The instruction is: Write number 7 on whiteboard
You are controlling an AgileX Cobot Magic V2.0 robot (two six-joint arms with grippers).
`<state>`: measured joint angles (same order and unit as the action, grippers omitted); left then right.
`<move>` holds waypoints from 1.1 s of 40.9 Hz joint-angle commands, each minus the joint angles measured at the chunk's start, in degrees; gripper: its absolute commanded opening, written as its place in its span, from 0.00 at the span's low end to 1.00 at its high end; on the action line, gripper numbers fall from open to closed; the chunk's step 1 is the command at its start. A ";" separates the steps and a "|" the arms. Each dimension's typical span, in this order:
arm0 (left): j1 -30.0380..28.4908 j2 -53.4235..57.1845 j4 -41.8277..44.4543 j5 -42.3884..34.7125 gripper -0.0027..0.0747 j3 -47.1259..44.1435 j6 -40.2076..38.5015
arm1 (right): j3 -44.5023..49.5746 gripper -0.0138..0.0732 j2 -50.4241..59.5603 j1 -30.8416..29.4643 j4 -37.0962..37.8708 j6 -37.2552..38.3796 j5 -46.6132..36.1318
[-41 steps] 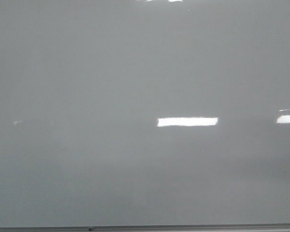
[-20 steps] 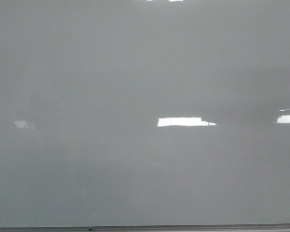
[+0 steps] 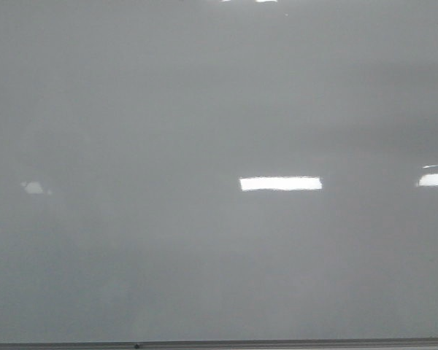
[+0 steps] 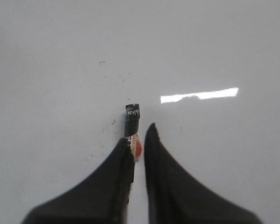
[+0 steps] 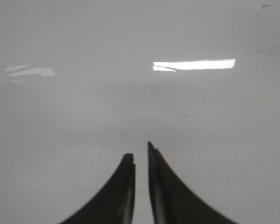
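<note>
The whiteboard (image 3: 204,109) is a glossy pale grey surface that fills the front view, and its face is blank there. The number 7 is not in view in any frame. In the left wrist view my left gripper (image 4: 139,133) is shut on a marker (image 4: 132,119). The marker's black end with white lettering sticks out past the fingertips toward the whiteboard (image 4: 224,46), and a red and white label shows between the fingers. In the right wrist view my right gripper (image 5: 139,149) is partly open and holds nothing, pointing at the whiteboard (image 5: 84,116). Neither arm appears in the front view.
A thin grey frame edge (image 3: 277,341) runs along the board's lower side. Bright rectangular glare patches (image 3: 280,184) lie on the surface. A few small dark specks (image 4: 102,62) dot the board near the marker's end.
Only reflections have changed in the front view: the central glare bar altered slightly in shape, and a faint bright patch at the left has grown. No line has appeared.
</note>
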<state>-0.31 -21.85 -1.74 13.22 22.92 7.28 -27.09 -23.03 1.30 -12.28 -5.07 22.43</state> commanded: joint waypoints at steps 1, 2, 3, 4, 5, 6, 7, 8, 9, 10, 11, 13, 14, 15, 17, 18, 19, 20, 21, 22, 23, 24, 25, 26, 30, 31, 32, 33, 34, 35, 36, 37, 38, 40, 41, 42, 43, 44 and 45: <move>0.34 -0.73 -0.60 -3.87 0.52 1.73 -0.49 | -2.04 0.60 -0.73 0.09 -0.39 -0.24 -4.74; 0.34 -0.73 -0.60 -3.87 0.59 1.60 -0.49 | -2.04 0.64 -0.73 0.09 -0.39 -0.24 -4.74; 0.34 -0.73 -0.60 -3.87 0.65 1.60 -0.49 | -2.04 0.70 -0.73 0.09 -0.39 -0.24 -4.74; 0.34 -0.73 -0.60 -3.87 0.73 1.60 -0.49 | -2.04 0.77 -0.73 0.09 -0.39 -0.24 -4.80; 0.34 -0.73 -0.60 -3.87 0.77 1.60 -0.49 | -2.04 0.81 -0.73 0.09 -0.39 -0.24 -4.80; 0.34 -0.73 -0.60 -3.87 0.79 1.60 -0.49 | -2.04 0.85 -0.73 0.09 -0.39 -0.24 -4.80; 0.34 -0.73 -0.60 -3.87 0.82 1.60 -0.49 | -2.04 0.88 -0.73 0.09 -0.39 -0.24 -4.80; 0.34 -0.73 -0.60 -3.87 0.84 1.60 -0.49 | -2.04 0.90 -0.73 0.09 -0.39 -0.24 -4.80; 0.34 -0.73 -0.60 -3.99 0.84 1.60 -0.49 | -2.04 0.92 -0.73 0.09 -0.39 -0.24 -4.80; 0.34 -0.73 -0.60 -4.12 0.84 1.60 -0.49 | -2.04 0.92 -0.73 0.09 -0.39 -0.24 -4.80; 0.34 -1.03 -0.60 -4.21 0.83 1.60 -0.37 | -2.04 0.92 -0.73 0.09 -0.39 -0.24 -4.80; 0.34 -1.63 0.13 -4.34 0.83 1.74 0.51 | -2.04 0.92 -0.73 0.09 -0.39 -0.24 -4.80; 0.34 -2.27 0.57 -4.34 0.83 1.87 0.83 | -2.04 0.92 -0.73 0.09 -0.39 -0.24 -4.80; 0.34 -3.05 1.35 -4.18 0.83 2.02 1.03 | -2.04 0.92 -0.73 0.09 -0.39 -0.24 -4.80; 0.34 -5.84 2.52 -3.25 0.83 3.01 1.03 | -2.04 0.92 -0.73 0.09 -0.39 -0.24 -4.85; 0.34 -7.42 2.99 -2.84 0.83 3.59 1.03 | -2.04 0.92 -0.73 0.09 -0.39 -0.24 -4.94; 0.34 -9.22 3.53 -2.02 0.83 4.31 1.03 | -2.04 0.92 -0.73 0.09 -0.39 -0.24 -4.94; 0.34 -11.16 3.95 -1.35 0.83 5.11 1.03 | -2.04 0.92 -0.73 0.09 -0.39 -0.24 -4.94; 0.34 -14.03 4.19 -0.68 0.83 6.28 1.03 | -2.04 0.92 -0.73 0.09 -0.39 -0.24 -4.94; 0.34 -15.53 4.53 -0.06 0.83 7.20 1.03 | -2.04 0.92 -0.73 0.09 -0.39 -0.24 -4.94; 0.34 -17.83 4.82 0.56 0.83 7.85 1.03 | -2.04 0.92 -0.73 0.09 -0.39 -0.24 -4.94; 0.34 -21.01 4.87 1.56 0.83 9.20 1.03 | -2.04 0.92 -0.73 0.09 -0.39 -0.24 -4.94; 0.34 -23.41 4.98 2.34 0.83 10.29 1.03 | -2.04 0.92 -0.73 0.09 -0.39 -0.24 -4.94; 0.34 -25.77 4.98 3.23 0.83 11.35 1.03 | -2.04 0.92 -0.73 0.09 -0.39 -0.24 -4.94; 0.34 -34.86 5.10 6.15 0.83 15.50 1.03 | -2.04 0.92 -0.73 0.09 -0.39 -0.24 -4.94; 0.34 -36.76 5.25 6.15 0.83 16.22 1.03 | -2.04 0.92 -0.73 0.09 -0.39 -0.24 -4.94; 0.34 -39.11 5.64 6.03 0.83 17.06 1.03 | -2.04 0.92 -0.73 0.09 -0.39 -0.24 -4.94; 0.34 -40.19 6.05 5.93 0.83 17.59 1.03 | -2.04 0.92 -0.73 0.09 -0.39 -0.24 -4.94; 0.31 -42.28 6.45 5.41 0.83 18.09 1.03 | -2.04 0.92 -0.73 0.09 -0.39 -0.24 -4.94; 0.31 -43.74 6.63 4.96 0.83 18.46 1.03 | -2.04 0.92 -0.73 0.09 -0.39 -0.24 -4.94; 0.05 -45.07 6.86 4.58 0.83 18.97 1.03 | -2.04 0.92 -0.73 0.09 -0.39 -0.24 -4.94; -0.15 -46.36 6.86 4.17 0.83 19.17 1.03 | -2.04 0.92 -0.73 0.09 -0.39 -0.24 -4.94; -0.73 -47.93 6.86 3.63 0.83 19.48 0.88 | -2.04 0.92 -0.73 0.09 -0.39 -0.24 -4.94; -1.84 -49.97 6.86 2.96 0.83 19.98 0.01 | -2.04 0.92 -0.73 0.09 -0.39 -0.24 -4.94; -2.51 -50.88 6.86 2.36 0.83 20.25 -0.40 | -2.04 0.92 -0.73 0.09 -0.39 -0.24 -4.94; -3.21 -51.71 6.86 1.70 0.83 20.36 -0.41 | -2.04 0.92 -0.73 0.09 -0.39 -0.24 -4.94; -3.99 -52.64 6.86 0.91 0.83 20.35 -0.41 | -2.04 0.92 -0.73 0.09 -0.39 -0.24 -4.94; -4.45 -53.02 6.86 -0.07 0.83 20.35 -0.41 | -2.04 0.92 -0.73 0.09 -0.39 -0.24 -4.94; -4.70 -53.78 6.86 -1.34 0.83 20.35 -0.41 | -2.04 0.92 -0.73 0.09 -0.39 -0.24 -4.94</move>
<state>-3.51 -74.82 4.85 18.27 41.17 7.69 -27.09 -23.03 1.30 -12.28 -5.07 22.43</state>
